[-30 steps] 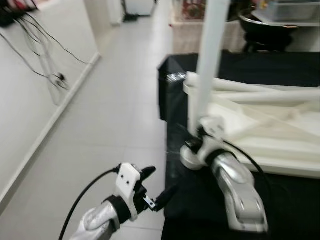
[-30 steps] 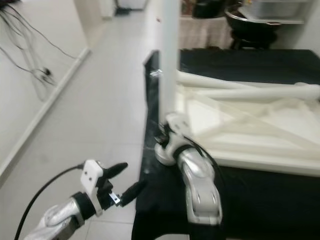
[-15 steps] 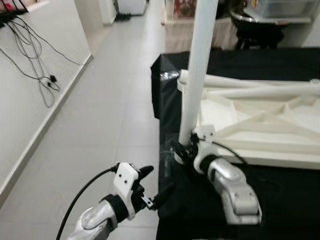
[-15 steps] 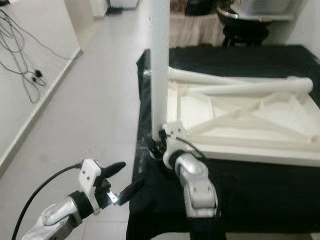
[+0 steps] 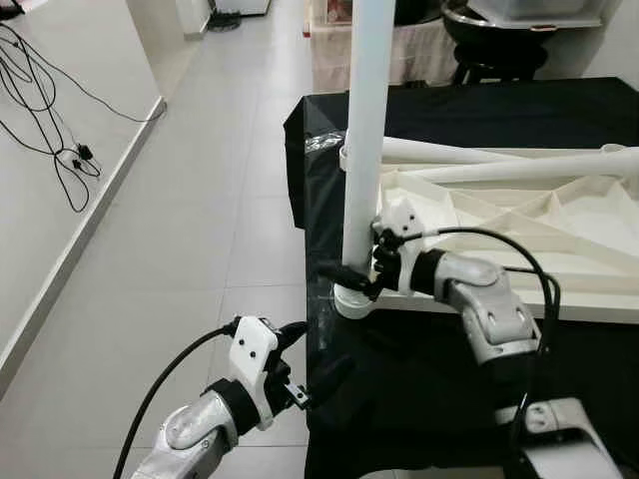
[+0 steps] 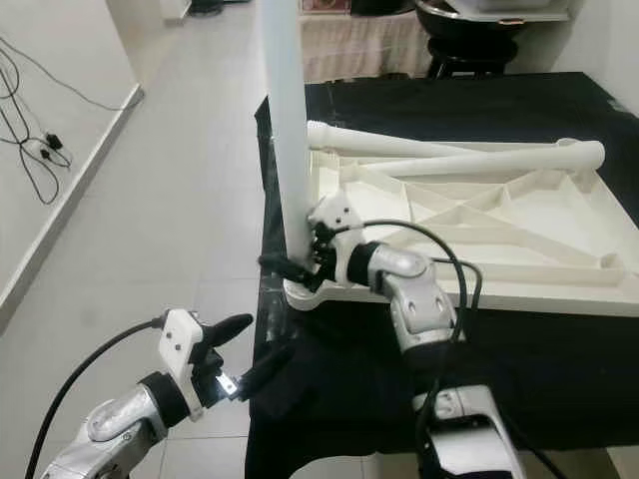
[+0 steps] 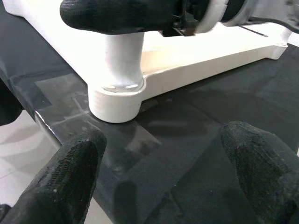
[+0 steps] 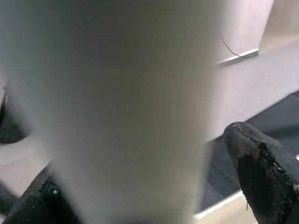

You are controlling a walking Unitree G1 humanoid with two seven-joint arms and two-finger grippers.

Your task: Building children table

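Two loose legs (image 6: 449, 160) lie behind right gripper (image 6: 300, 261).

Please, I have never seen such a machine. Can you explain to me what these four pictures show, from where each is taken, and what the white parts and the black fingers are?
This is a humanoid robot with two silver arms. Each ends in an end effector with two black fingers. Two pictures come from cameras in its head, looking down; the other two come from cameras on its wrists.

On the black-covered table lies a white children's table top, upside down, with two loose legs resting on it. One white leg stands upright in the corner socket.

The right end effector has its fingers around this leg, near its foot; its wrist camera sees the leg very close and blurred. The left end effector is open, holds nothing, and hangs beside the table edge.
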